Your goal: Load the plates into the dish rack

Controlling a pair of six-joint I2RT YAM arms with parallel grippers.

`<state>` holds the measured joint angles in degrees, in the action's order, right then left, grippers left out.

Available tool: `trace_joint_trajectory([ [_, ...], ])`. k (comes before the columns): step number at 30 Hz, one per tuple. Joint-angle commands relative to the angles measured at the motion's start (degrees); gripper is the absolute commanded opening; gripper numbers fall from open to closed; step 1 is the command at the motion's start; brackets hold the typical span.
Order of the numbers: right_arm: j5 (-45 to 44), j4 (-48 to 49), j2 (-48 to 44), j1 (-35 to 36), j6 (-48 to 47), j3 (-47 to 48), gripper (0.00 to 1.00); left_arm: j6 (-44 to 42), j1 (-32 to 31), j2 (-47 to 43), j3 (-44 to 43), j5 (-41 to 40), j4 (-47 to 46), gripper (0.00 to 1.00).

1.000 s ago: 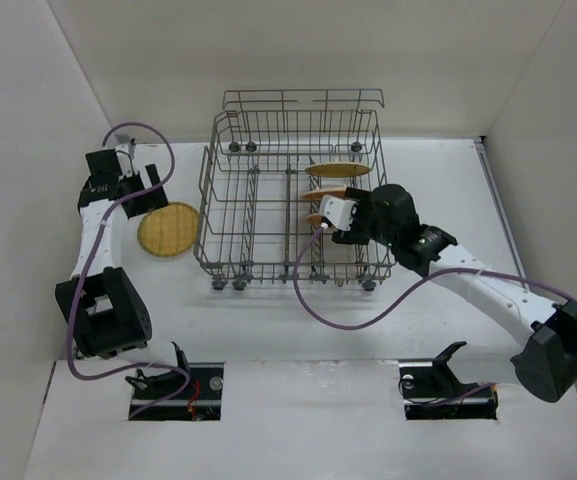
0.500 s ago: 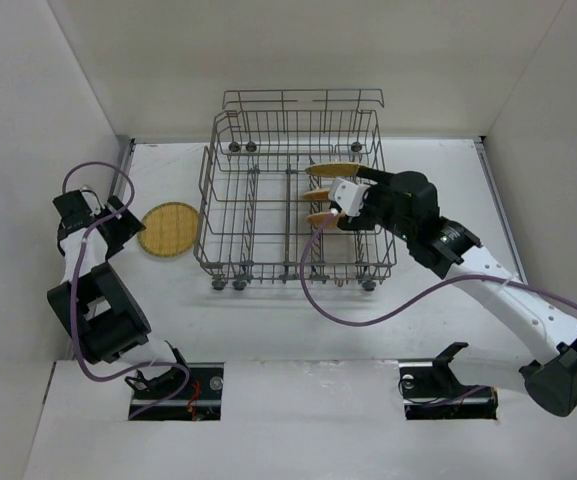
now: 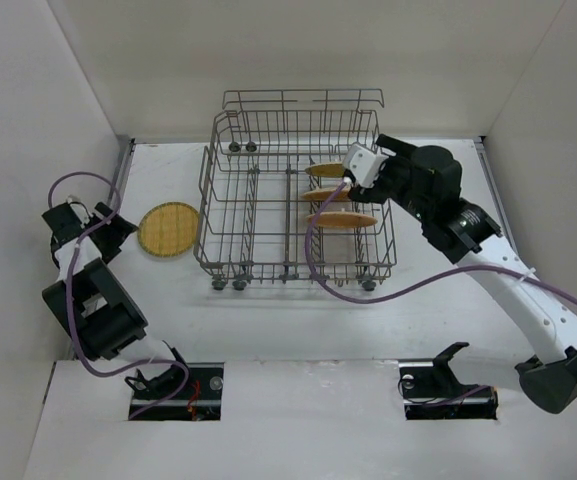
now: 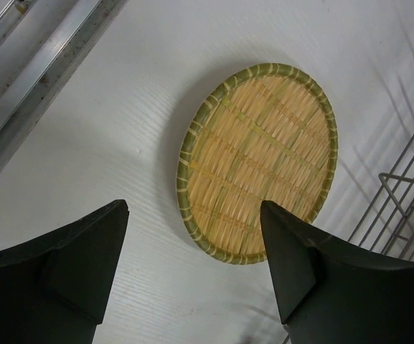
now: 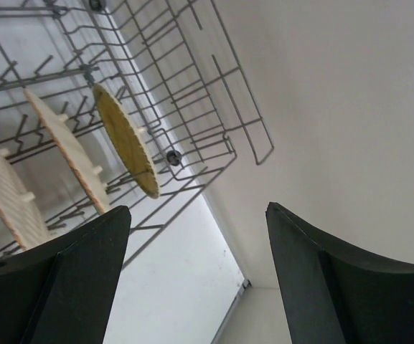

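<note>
Bare table [image 3: 183, 300] left of the lone plate [image 3: 168, 230]; dish rack [image 3: 206, 190] wires close on its right.

dish rack [image 4: 400, 176] cut by right edge (corner wires only); leftmost plate [image 5: 7, 192] cropped at left edge.

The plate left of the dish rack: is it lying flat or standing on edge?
Lying flat: the plate shows its whole woven face on the table.

High rear camera sees all — wrist cameras close on plate [image 4: 258, 162], rack [image 5: 171, 155].
</note>
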<state>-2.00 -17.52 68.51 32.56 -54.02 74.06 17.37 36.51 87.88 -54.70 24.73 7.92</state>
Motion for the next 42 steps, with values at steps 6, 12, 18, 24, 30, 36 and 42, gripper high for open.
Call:
trace_joint_trajectory([
  [6, -2.39, -3.4, 2.41, -3.24, 0.76, 8.46, 0.82, 3.29, 1.15, 4.23, 2.84, 2.51, -7.3, 0.72],
  [12, -3.62, -5.5, 3.03, -3.51, -0.12, 10.49, 0.82, 4.96, 0.89, 8.36, 2.84, 2.78, -10.12, 0.68],
  [18, -5.2, -6.74, 4.0, -3.25, -1.17, 12.07, 0.82, 6.63, -0.78, 13.28, 1.35, 4.36, -11.96, 0.61],
  [24, -6.7, -7.53, 4.61, -2.28, -2.23, 13.21, 0.82, 8.74, -3.41, 19.43, -2.69, 6.38, -12.84, 0.56],
  [30, -8.54, -8.23, 4.44, -1.93, -2.58, 13.57, 0.81, 10.14, -6.84, 23.83, -6.03, 6.91, -12.85, 0.41],
  [36, -10.22, -8.5, 4.0, -1.4, -2.32, 13.39, 0.8, 10.58, -8.34, 25.59, -7.27, 7.44, -12.32, 0.13],
  [42, -11.01, -8.58, 4.35, -0.7, -2.32, 13.39, 0.8, 10.15, -7.38, 25.51, -6.92, 7.88, -11.97, 0.03],
])
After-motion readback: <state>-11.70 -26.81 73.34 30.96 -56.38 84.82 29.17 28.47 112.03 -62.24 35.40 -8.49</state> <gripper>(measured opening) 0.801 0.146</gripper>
